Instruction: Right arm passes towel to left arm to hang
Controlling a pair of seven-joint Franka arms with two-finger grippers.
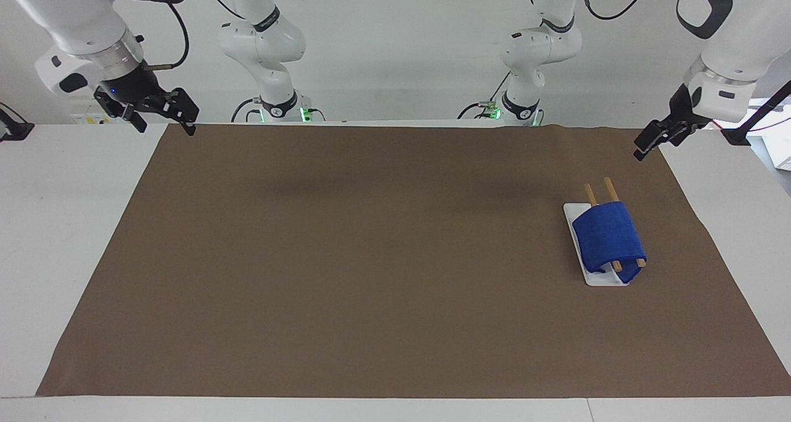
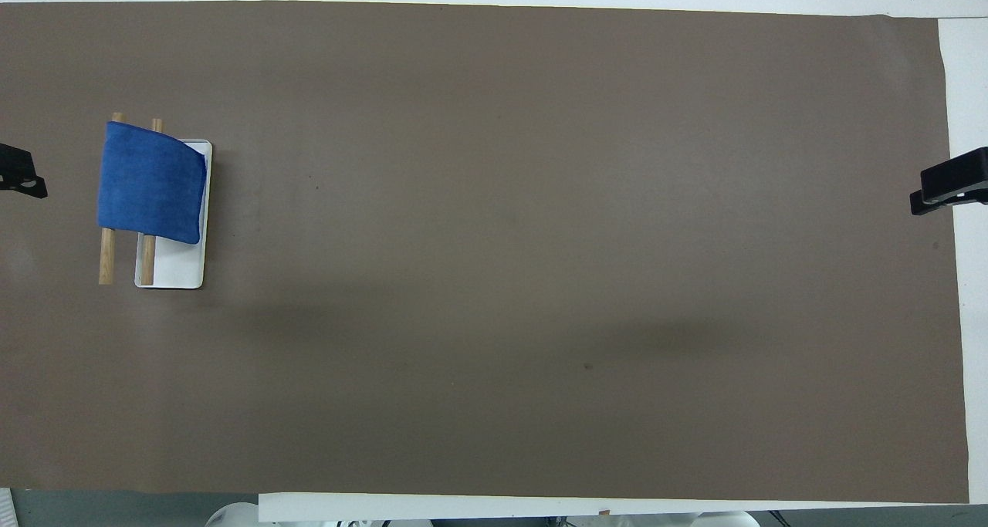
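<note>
So the towel (image 1: 609, 236) is already draped over the two wooden rods (image 1: 610, 189) of a little white-based rack (image 1: 596, 279), toward the left arm's end of the bench (image 1: 55, 187). The left tool (image 1: 644, 148) hangs in the air over the brown mat's (image 1: 371, 255) corner; it's wide open. The right tool (image 1: 165, 123) is up over the mat's corner at its own end, spread wide, holding nothing.
</note>
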